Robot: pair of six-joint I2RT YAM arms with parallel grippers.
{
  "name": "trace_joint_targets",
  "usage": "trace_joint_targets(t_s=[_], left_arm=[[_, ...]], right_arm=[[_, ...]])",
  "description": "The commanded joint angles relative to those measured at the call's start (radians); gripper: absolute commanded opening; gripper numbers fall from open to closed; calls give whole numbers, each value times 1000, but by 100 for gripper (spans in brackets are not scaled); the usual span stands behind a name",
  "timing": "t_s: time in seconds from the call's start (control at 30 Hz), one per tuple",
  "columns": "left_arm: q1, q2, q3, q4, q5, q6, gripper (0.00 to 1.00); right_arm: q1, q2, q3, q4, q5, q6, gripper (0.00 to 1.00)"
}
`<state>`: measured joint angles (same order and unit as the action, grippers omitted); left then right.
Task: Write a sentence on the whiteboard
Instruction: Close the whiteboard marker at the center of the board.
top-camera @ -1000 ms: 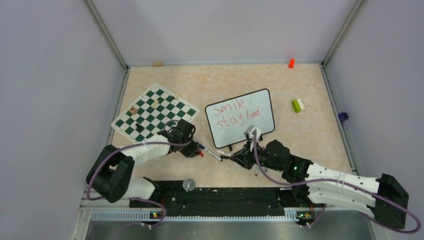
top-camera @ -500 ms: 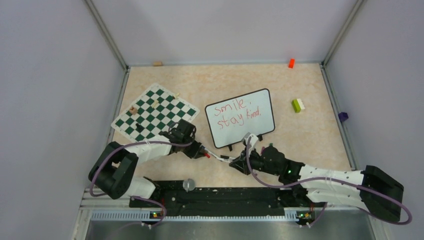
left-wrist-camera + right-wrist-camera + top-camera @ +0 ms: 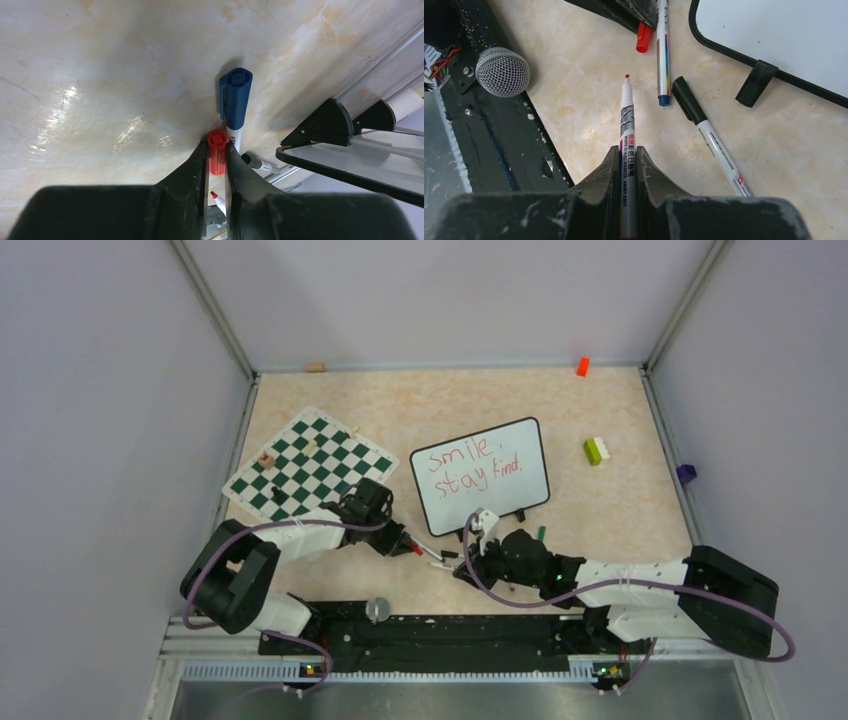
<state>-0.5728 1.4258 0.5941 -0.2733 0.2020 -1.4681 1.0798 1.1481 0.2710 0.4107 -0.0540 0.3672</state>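
Note:
The whiteboard [image 3: 480, 475] lies mid-table with the sentence [image 3: 470, 468] in red, two lines reading "smile. stay kind." My left gripper [image 3: 216, 145] is shut on a red marker cap [image 3: 216, 157] just in front of the board's near-left corner. My right gripper [image 3: 627, 150] is shut on the barrel of an uncapped red marker [image 3: 626, 125]. Its tip points at the red cap [image 3: 643, 39], a short gap away. A blue-capped marker [image 3: 663, 50] and a black-capped marker [image 3: 704, 130] lie on the table beside them.
A green-and-white chess mat [image 3: 305, 465] with small pieces lies at the left. A green-white brick [image 3: 596, 450], an orange block [image 3: 582, 366] and a purple object [image 3: 685, 474] sit to the right. A mesh-headed knob [image 3: 501, 72] stands on the black rail [image 3: 440, 630] at the near edge.
My right arm has come down with the red marker, bringing its tip close to the cap. My left gripper has shifted slightly right with the cap.

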Motion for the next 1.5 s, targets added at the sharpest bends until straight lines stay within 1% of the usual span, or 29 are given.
trace_joint_targets(t_s=[0.0,0.2,0.63,0.67,1.3,1.47], left_arm=[[-1,41,-14,-60,-42,17,0],[-2,35,-8,-73,-43,24,0],[-2,37,-5,-92,-47,35,0],[-1,39,-5,-91,-46,36,0],[-2,47,-18,-67,-27,35,0],[-1,61,-28,-40,-5,30,0]], right_arm=[[15,31,50,80,3,0,0],[15,85,76,95,24,9,0],[15,118,105,94,49,4,0],[15,122,106,94,70,5,0],[15,162,111,107,84,15,0],[15,177,117,117,81,18,0]])
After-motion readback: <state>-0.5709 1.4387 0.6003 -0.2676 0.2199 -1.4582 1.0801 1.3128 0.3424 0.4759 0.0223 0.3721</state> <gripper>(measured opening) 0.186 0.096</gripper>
